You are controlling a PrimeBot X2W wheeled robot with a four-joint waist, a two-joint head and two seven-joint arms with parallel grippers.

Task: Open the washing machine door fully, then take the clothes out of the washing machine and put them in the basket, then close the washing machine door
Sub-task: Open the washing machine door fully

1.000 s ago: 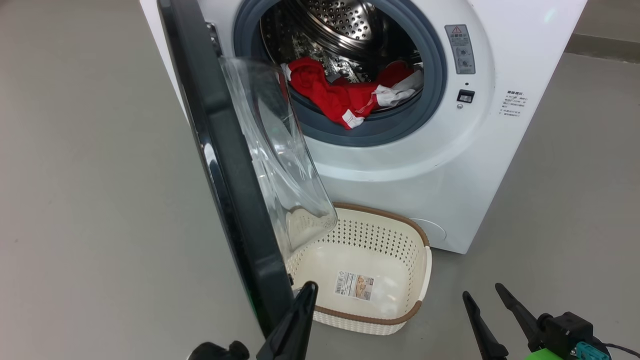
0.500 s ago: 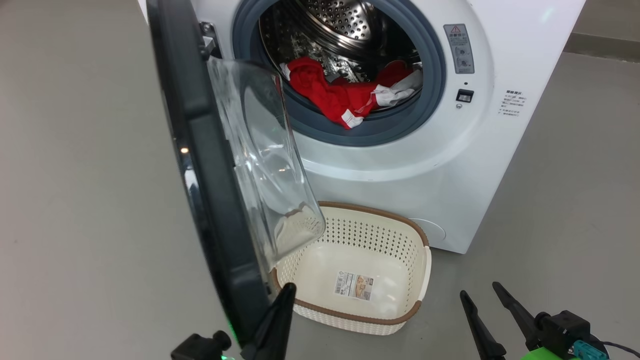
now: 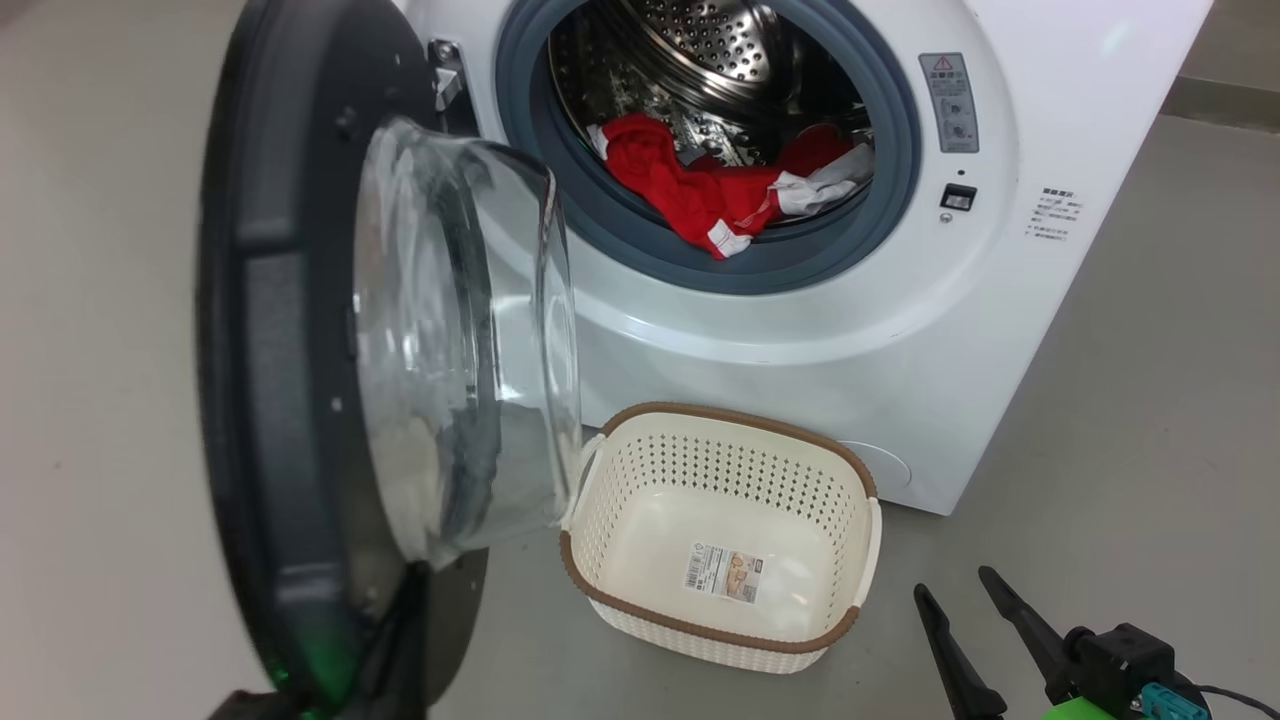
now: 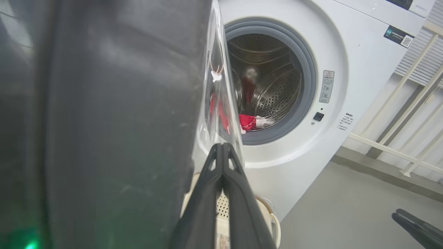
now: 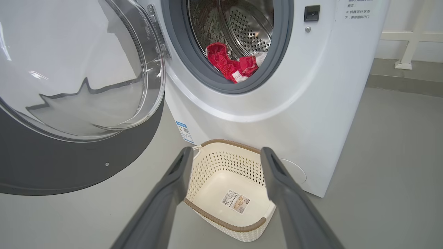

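Observation:
The washing machine door (image 3: 270, 400), black-rimmed with a bulging glass bowl, stands swung wide to the left of the white washing machine (image 3: 800, 330). Red clothes (image 3: 700, 190) with white trim lie at the front of the steel drum, one end hanging over the grey seal. The cream basket (image 3: 720, 415) sits empty on the floor below the opening. My left gripper (image 4: 221, 147) is shut, with nothing between its fingers, close beside the door's inner face near its bottom edge. My right gripper (image 3: 952, 585) is open and low at the right, with the basket (image 5: 238, 166) beyond its fingers.
Grey floor (image 3: 1150, 400) runs all around the machine. A white railing (image 4: 398, 145) stands along the wall to the machine's right. A blue label (image 5: 183, 131) is stuck low on the machine's front, beside the basket.
The door has swung further open to the left, showing more of its inner face. My left gripper has followed it and now sits low at its bottom edge. The right gripper has stayed put.

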